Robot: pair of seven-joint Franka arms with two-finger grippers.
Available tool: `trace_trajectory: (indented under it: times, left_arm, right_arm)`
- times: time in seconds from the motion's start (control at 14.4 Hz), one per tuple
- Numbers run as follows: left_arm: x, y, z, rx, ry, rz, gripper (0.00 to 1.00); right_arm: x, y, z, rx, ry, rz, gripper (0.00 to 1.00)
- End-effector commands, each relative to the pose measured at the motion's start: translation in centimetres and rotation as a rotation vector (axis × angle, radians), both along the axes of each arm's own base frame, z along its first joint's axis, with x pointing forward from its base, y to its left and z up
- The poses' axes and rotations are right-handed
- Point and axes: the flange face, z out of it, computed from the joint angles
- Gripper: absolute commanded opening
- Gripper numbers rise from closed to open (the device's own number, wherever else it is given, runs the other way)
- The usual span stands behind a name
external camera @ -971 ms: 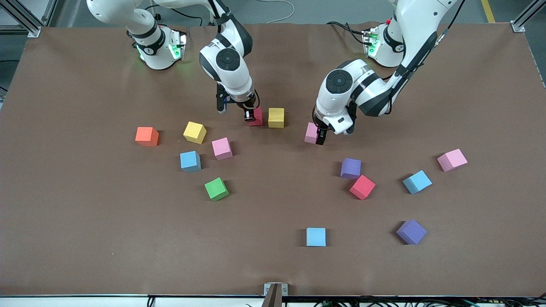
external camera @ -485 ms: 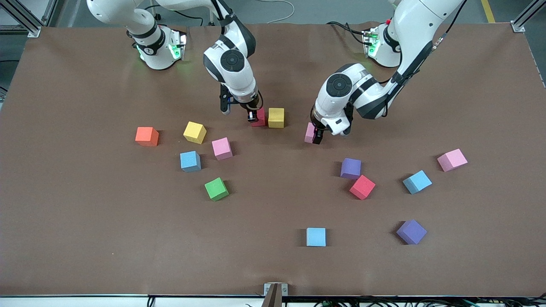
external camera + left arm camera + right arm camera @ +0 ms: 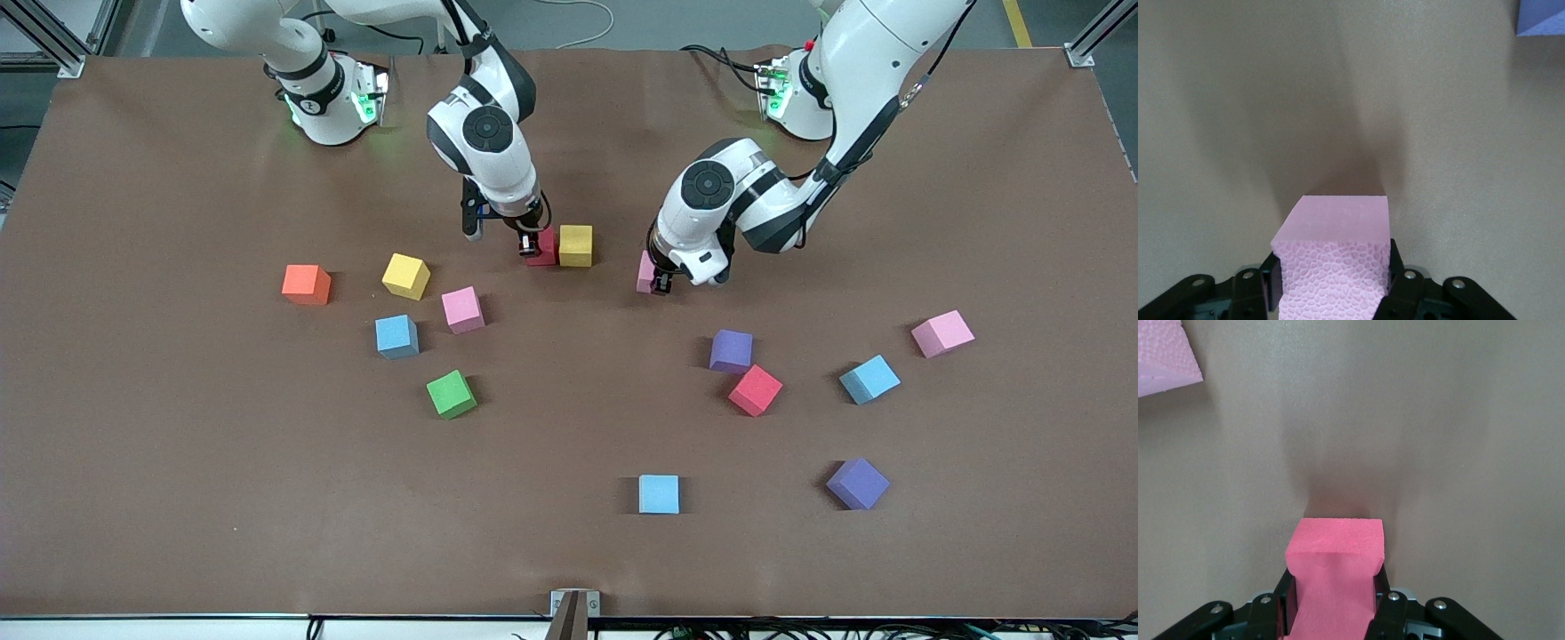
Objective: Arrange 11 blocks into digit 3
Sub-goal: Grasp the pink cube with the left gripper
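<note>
brown table [image 3: 178,489] is carrying scattered blocks. we are pinching a red block [image 3: 544,246] in our right gripper [image 3: 531,250], squeezed between its fingers, touching the yellow block [image 3: 576,245], probably starting the digit's row there. our left gripper [image 3: 659,279] is clamping a pink block [image 3: 646,271] low at the table, near that pair, toward the left arm's end, likely to join next.

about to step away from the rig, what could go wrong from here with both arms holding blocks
1. The right gripper squeezes its red block hard enough to pinch the foam, so it may spring or cling on release.
2. That red block sits right beside the yellow block and could nudge it.
3. The left gripper grips only the lower part of its pink block, which might twist when lifted.
</note>
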Motion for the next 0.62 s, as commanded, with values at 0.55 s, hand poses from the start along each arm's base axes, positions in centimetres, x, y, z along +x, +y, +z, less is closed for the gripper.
trace_trajectory:
  times: [0.55]
  left_arm:
    - [-1.9,-3.0,2.6,-0.006,-0.021,0.273,0.13]
  right_arm:
    - [-0.3,1.0,-0.9,0.003,0.009,-0.018,0.02]
